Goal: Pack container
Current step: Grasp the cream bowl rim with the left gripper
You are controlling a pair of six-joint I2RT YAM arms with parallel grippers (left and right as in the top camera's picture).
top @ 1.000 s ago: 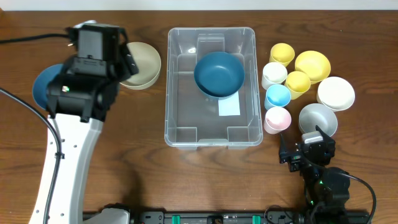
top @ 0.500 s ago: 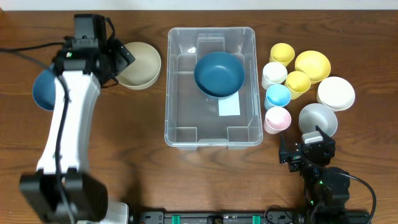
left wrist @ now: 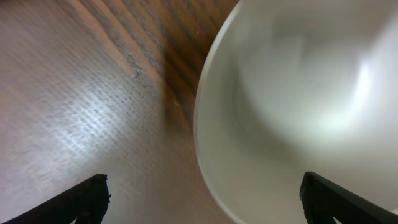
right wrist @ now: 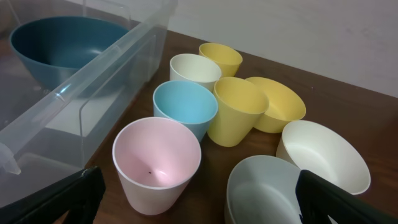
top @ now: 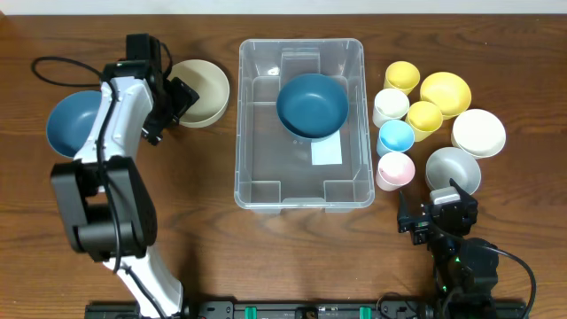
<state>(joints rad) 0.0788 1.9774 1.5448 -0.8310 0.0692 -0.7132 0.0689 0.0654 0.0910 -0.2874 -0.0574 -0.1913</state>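
The clear plastic container stands mid-table with a white label on its base and a dark blue bowl inside at its far end. The container's corner also shows in the right wrist view. My left gripper is open, low at the left rim of a beige bowl, which fills the right half of the left wrist view; one finger is over the bowl, the other over the table. My right gripper is open and empty near the front right, just short of the pink cup and grey bowl.
A blue bowl lies at the far left. Right of the container stand several cups and bowls: pink cup, light blue cup, white cup, yellow cups and bowl, white bowl, grey bowl.
My left arm has swung down and back, bringing its gripper low to the beige bowl's left rim and uncovering the blue bowl at far left. The right arm has not moved.
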